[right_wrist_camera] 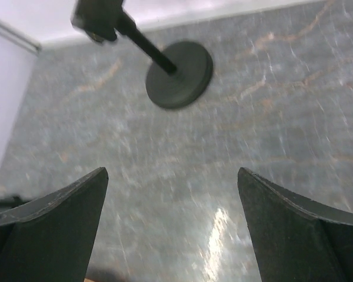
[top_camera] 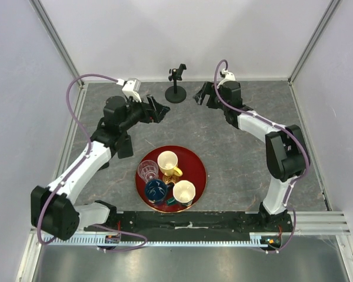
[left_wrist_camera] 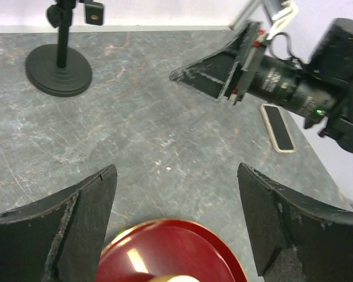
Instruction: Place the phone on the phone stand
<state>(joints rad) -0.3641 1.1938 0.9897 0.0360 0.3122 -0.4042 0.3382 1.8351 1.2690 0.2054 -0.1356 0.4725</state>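
Both grippers have their jaws spread wide with nothing between them: the left gripper (left_wrist_camera: 176, 170) hangs over the grey marbled table (left_wrist_camera: 165, 129), and the right gripper (right_wrist_camera: 172, 171) points toward the black disc-based phone stand (right_wrist_camera: 177, 73). The slim phone with the glossy black screen and pale rim (left_wrist_camera: 277, 126) lies flat, screen up, near the table's right edge, just beyond the right arm's wrist. It doesn't show in the overhead view, where that arm probably covers it. Expect it to be light, rigid and slick on the glass, with very little height to catch. You should take it across the two long pale edges near the middle, not on the screen.
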